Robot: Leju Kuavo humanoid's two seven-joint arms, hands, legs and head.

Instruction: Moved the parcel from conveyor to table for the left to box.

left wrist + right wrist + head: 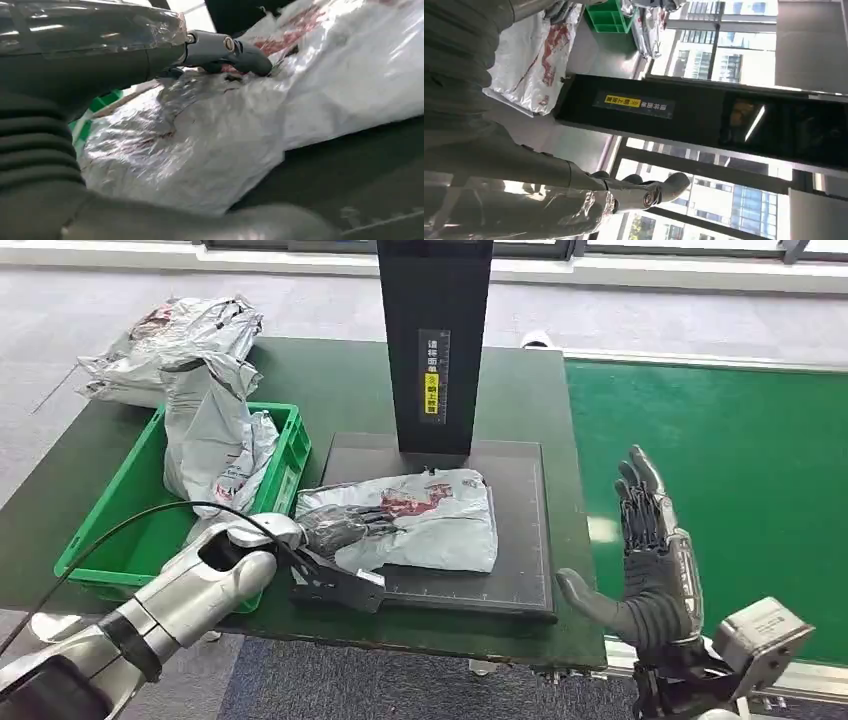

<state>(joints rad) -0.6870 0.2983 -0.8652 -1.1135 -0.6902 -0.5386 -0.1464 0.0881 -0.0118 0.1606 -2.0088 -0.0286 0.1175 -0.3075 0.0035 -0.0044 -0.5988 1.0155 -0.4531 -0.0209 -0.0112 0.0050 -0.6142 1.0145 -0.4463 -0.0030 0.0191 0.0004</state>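
A grey plastic parcel (pixel 430 525) with red and black print lies flat on the black scale plate (pixel 520 540) in the middle of the green table. My left hand (pixel 335 528) grips the parcel's left end, dark fingers laid over its top. In the left wrist view the fingers (pixel 235 50) press on the crinkled parcel (pixel 325 75) and the thumb (pixel 200 225) lies below it. My right hand (pixel 650 560) stands open, fingers spread and pointing up, over the near edge of the green conveyor (pixel 730 470), to the right of the plate and holding nothing.
A green crate (pixel 120 530) at the left holds another grey parcel (pixel 215 440). More grey parcels (pixel 170 345) are heaped at the table's back left. A black post (pixel 435 340) rises behind the plate. The table's front edge runs just below the plate.
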